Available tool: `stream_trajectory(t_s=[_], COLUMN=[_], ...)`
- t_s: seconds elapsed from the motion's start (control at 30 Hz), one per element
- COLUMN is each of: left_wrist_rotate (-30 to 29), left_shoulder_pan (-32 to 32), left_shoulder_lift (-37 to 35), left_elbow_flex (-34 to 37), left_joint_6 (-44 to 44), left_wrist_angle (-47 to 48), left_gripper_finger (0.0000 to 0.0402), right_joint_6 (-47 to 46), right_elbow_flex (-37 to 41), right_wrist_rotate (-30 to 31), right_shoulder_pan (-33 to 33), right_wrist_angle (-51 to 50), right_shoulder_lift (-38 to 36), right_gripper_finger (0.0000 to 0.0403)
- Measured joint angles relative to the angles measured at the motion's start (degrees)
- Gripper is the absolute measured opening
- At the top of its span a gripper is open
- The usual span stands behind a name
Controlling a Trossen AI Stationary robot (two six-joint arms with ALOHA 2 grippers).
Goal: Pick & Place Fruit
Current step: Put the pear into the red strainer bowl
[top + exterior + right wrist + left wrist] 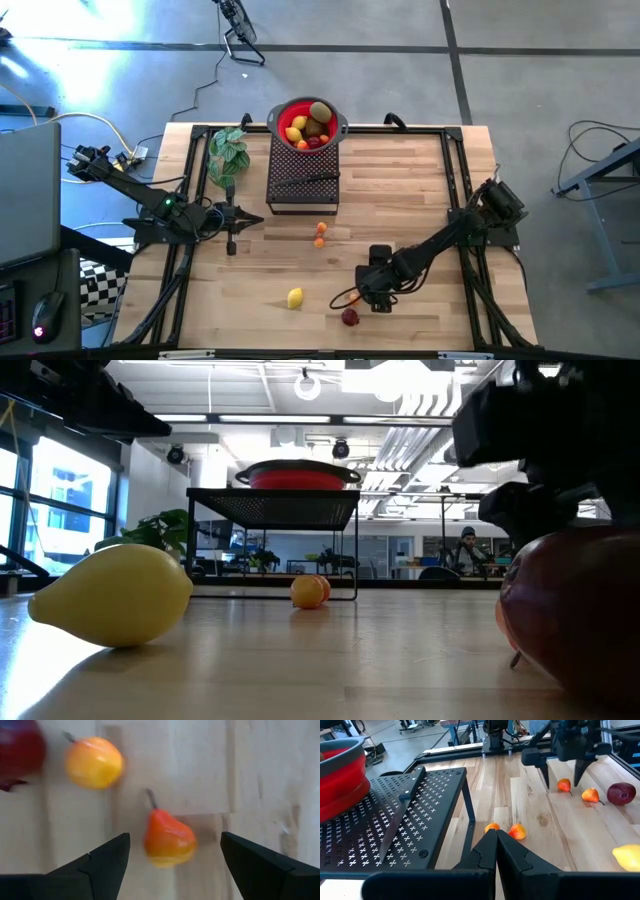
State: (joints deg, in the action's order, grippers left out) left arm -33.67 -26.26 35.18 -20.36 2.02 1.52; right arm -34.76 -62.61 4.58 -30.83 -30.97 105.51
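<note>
A small orange pear (169, 839) with a thin stem lies on the bench (420, 180), between the two wide-apart fingers (100, 865) of the right end effector (377, 295), which hangs just above it without touching. Just beside it lies a second orange-yellow fruit (94, 762), and next to that a dark red fruit (350, 317) near the bench's front edge. The left wrist view shows the same three in a row: the pear (564, 785) between the finger tips, the orange-yellow one (590, 795), then the dark red one (621, 793).

A lemon (295, 297) lies alone toward the front of the bench, well apart from that group. Two tiny orange fruits (320, 234) sit touching each other near the middle, just in front of a black perforated rack (302, 178). On the rack's far end stands a red bowl (288, 112) with a grey rim, holding more fruit: a kiwi (319, 111), yellow lemons and red ones. A black-handled knife (310, 180) lies across the rack. A leafy plant (227, 152) stands beside the rack on its left.

The left end effector (232, 218) waits over the bench's left side, its fingers (496, 851) pressed together on nothing.
</note>
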Motion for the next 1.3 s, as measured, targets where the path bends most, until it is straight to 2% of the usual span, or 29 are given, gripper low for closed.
stream_trajectory(t_s=[0.23, 1.0, 1.3], left_wrist_rotate=[0.0, 0.0, 0.0], left_shoulder_pan=[0.0, 0.0, 0.0], left_shoulder_lift=[0.0, 0.0, 0.0], left_elbow_flex=[0.0, 0.0, 0.0], left_joint_6=[0.0, 0.0, 0.0], left_wrist_angle=[0.4, 0.4, 0.4], left_gripper_finger=[0.0003, 0.0003, 0.0003], right_joint_6=[-0.6, -1.2, -1.2], right_elbow_flex=[-0.1, -0.1, -0.1], right_wrist_rotate=[0.0, -0.4, -0.7], right_shoulder_pan=[0.0, 0.1, 0.1], right_wrist_angle=[0.4, 0.4, 0.3], right_shoulder_lift=[0.0, 0.0, -0.7], right_gripper_finger=[0.0287, 0.0137, 0.0138])
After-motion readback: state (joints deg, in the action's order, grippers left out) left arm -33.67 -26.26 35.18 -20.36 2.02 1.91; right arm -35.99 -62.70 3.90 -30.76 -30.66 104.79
